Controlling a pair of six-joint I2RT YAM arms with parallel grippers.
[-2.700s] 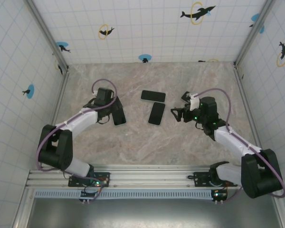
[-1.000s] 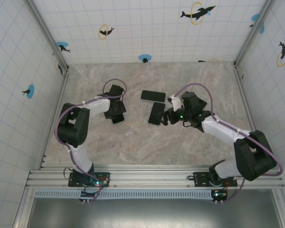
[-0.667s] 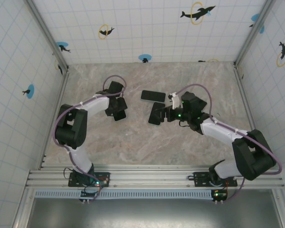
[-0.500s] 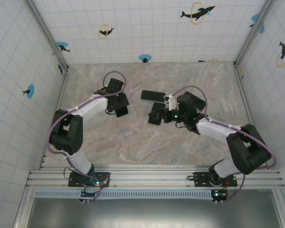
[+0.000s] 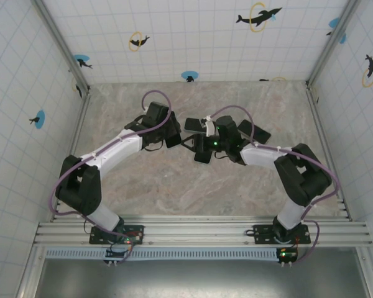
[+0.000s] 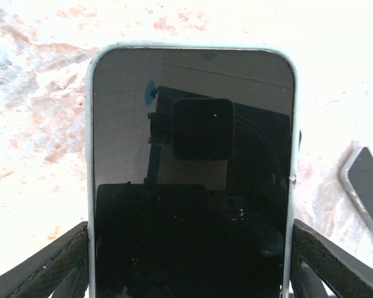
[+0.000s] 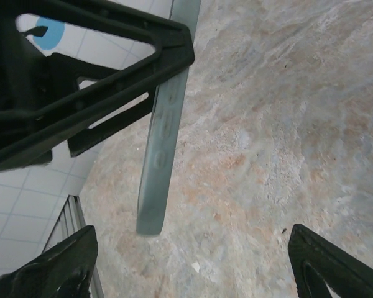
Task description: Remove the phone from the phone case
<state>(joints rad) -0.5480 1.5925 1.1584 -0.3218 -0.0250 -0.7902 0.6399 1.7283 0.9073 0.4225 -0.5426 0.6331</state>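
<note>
From above, left gripper (image 5: 173,138) and right gripper (image 5: 198,144) nose to nose near the middle of the marble table (image 5: 174,198), a loose phone (image 5: 202,156) under the right one, a second loose phone (image 5: 193,124) just behind. At the left wrist, pinched between both fingers (image 6: 62,261), screen toward the lens: the phone (image 6: 193,174) in its pale phone case (image 6: 90,155). At the right wrist, jaws spread wide, gripping nothing, facing that case edge-on.

Bright even light, left wrist overexposed, phone (image 6: 193,186) glass reflective
</note>
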